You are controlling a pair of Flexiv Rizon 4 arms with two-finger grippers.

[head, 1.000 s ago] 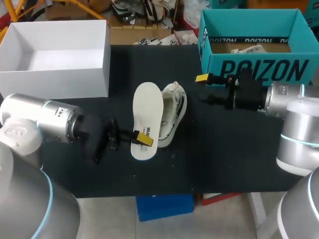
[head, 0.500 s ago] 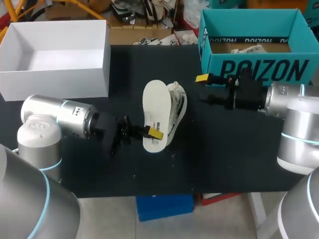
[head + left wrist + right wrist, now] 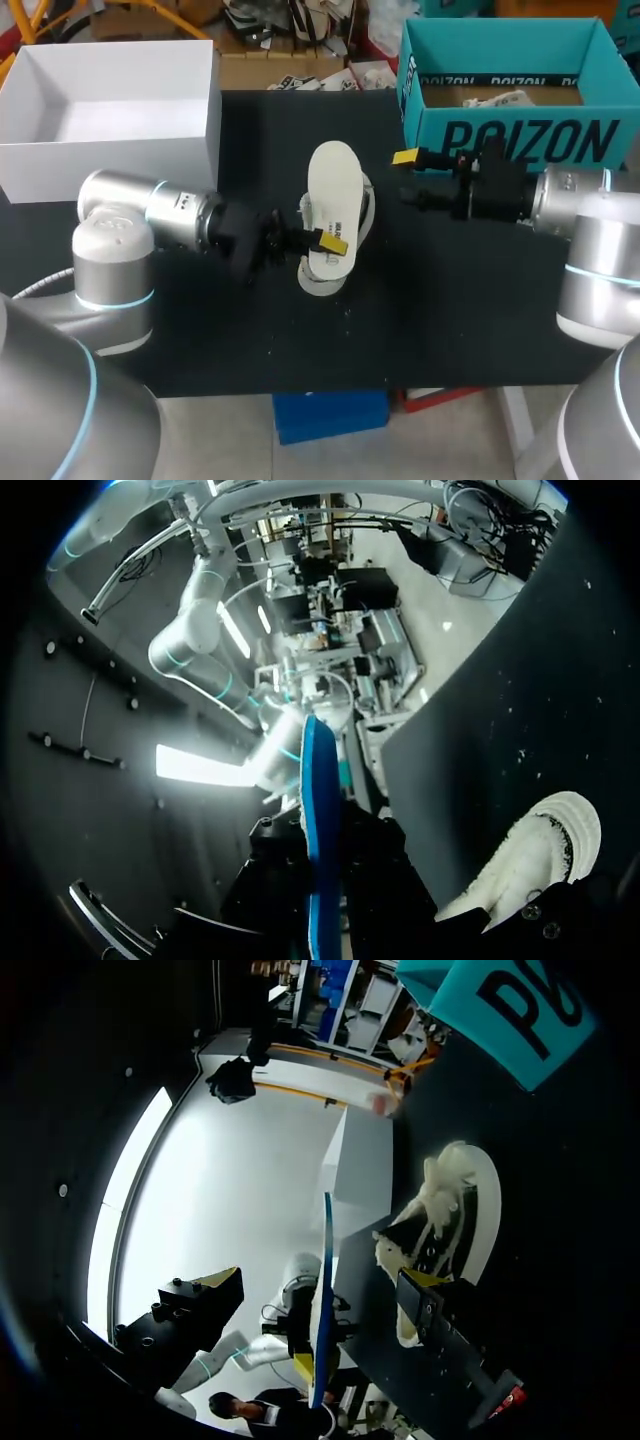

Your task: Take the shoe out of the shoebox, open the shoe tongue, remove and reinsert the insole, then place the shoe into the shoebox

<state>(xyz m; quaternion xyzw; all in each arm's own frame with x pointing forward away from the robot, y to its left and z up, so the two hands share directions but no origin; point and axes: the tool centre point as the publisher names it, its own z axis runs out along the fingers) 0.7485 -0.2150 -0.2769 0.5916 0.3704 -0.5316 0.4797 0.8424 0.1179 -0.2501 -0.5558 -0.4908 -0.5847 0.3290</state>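
In the last 1 second the left arm swings in from its side of the worktop (image 3: 450,300) toward the middle, carrying the insole (image 3: 333,190) with it. The insole, which lay to the left of the shoe (image 3: 364,200), now hangs over the shoe's opening and covers most of it from above. The left pincer (image 3: 320,242) grips the insole at its heel end, with 1 finger on each face. In the left wrist view the insole (image 3: 320,830) shows edge-on between the dark fingers, and the shoe (image 3: 545,845) lies just beside them.

The right pincer (image 3: 406,177) has not moved. It stands open near the shoe's far side without touching it, in front of the teal shoebox (image 3: 500,140).

This looks like the start of reinsertion: the insole is out and is being brought back to the shoe. Its toe end appears to be above the shoe rather than inside it, so the feeding-in is not yet done. The shoe rests on its sole with nothing holding it and may slide when pushed.
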